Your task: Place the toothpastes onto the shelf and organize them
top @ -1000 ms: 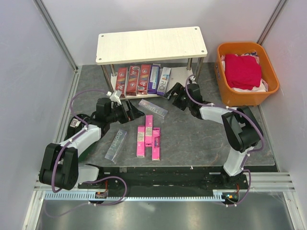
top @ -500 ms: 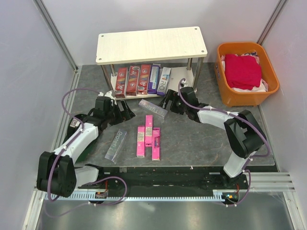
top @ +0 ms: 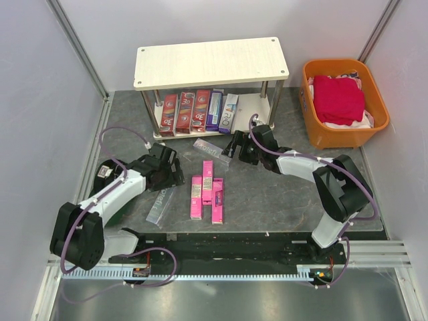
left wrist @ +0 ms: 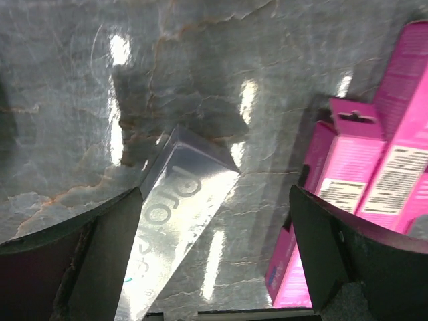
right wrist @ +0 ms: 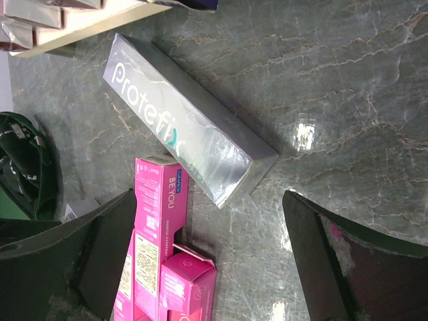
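One silver Protefix carton lies flat on the table, just ahead of your right gripper. Its fingers are spread wide and hold nothing. The other silver carton lies between the fingers of your left gripper, close to the left one. Those fingers are wide apart too and grip nothing. The pink cartons lie together by its right finger. Past both grippers, the red cartons, the purple carton and the white carton sit in a row on the low board of the shelf.
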Robot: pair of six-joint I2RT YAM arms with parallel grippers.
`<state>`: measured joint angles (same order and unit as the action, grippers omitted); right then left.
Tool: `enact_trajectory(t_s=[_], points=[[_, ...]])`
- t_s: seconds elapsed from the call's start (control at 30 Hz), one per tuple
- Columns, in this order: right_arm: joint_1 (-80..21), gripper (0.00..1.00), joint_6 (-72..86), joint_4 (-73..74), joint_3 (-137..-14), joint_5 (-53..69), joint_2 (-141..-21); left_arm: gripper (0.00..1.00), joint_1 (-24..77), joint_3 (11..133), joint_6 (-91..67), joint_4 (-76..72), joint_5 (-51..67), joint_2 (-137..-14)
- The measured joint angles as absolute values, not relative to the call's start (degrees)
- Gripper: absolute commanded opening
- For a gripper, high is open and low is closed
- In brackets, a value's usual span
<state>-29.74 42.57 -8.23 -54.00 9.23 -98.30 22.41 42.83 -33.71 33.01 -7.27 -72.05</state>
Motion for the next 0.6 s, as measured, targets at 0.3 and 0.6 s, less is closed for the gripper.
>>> enact_trajectory(t_s=[0.3,0.6], points=[[-29.74,0.98,42.24,-8.10,-52.90,9.89,-97.56,0.87,23.66,40.07,-35.62,35.00,-11.62,-75.61],[-29.74,0.98,42.15,-7.46,-51.48,10.48,-93.67,0.56,23.88,40.29,-35.68,33.04,-11.90,-80.12]])
